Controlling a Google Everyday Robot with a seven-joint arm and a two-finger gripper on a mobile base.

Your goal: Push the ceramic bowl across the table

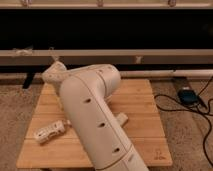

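Note:
My big white arm (95, 115) reaches from the bottom of the view across the light wooden plank table (145, 135). Its gripper end (54, 75) is over the table's far left corner and points almost straight down. The orange ceramic bowl is hidden, with no orange showing anywhere; the arm covers the middle and far left of the table.
A white plastic bottle (51, 131) lies on its side at the table's front left. A small white piece (121, 119) shows just right of the arm. A black box (187, 95) with cables lies on the carpet at right. A dark wall with white rails runs behind.

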